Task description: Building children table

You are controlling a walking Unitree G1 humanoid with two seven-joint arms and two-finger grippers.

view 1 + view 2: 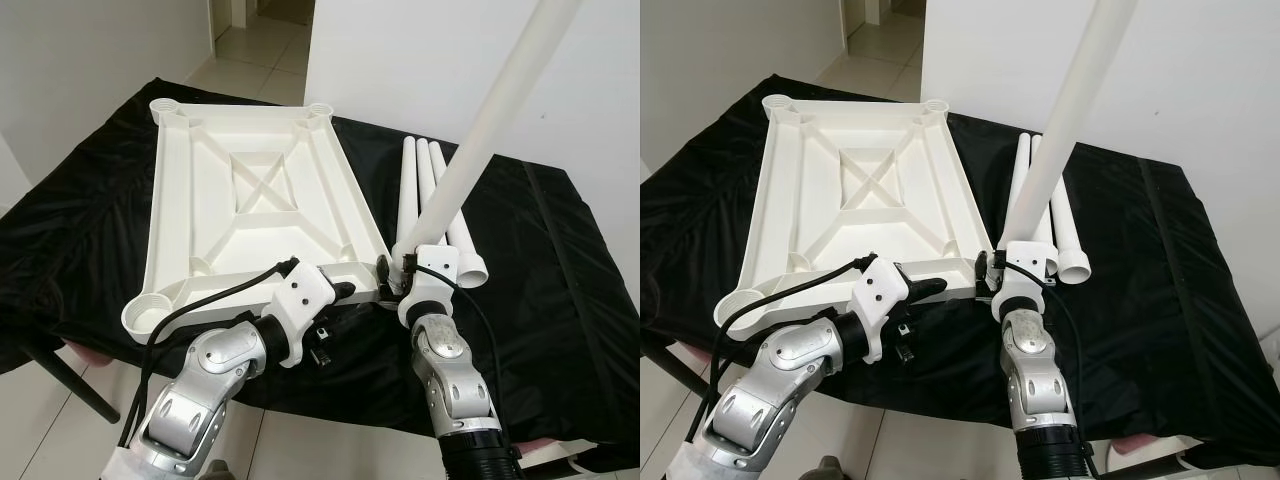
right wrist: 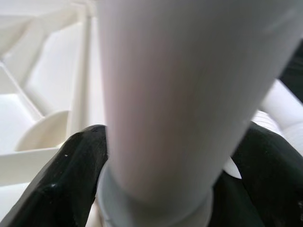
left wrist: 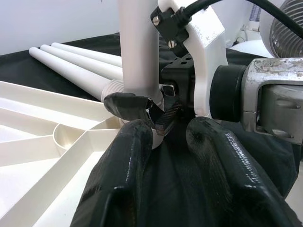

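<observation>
The white table top (image 1: 190, 190) lies upside down on a black cloth. My right gripper (image 1: 398, 268) is shut on a white table leg (image 1: 480, 140). The leg stands upright and tilts to the right, with its lower end at the top's near right corner socket (image 3: 80, 135). In the right wrist view the black fingers (image 2: 71, 165) clamp both sides of the leg (image 2: 175, 94). My left gripper (image 1: 345, 291) hovers at the top's near edge and points at that corner. Its fingers (image 3: 118, 170) are open with nothing between them.
Three spare white legs (image 1: 425, 190) lie side by side on the cloth (image 1: 540, 260), right of the table top. The cloth's near edge runs beneath my arms, over tiled floor (image 1: 60, 420). A white wall (image 1: 400, 50) stands behind, and a doorway at the far left.
</observation>
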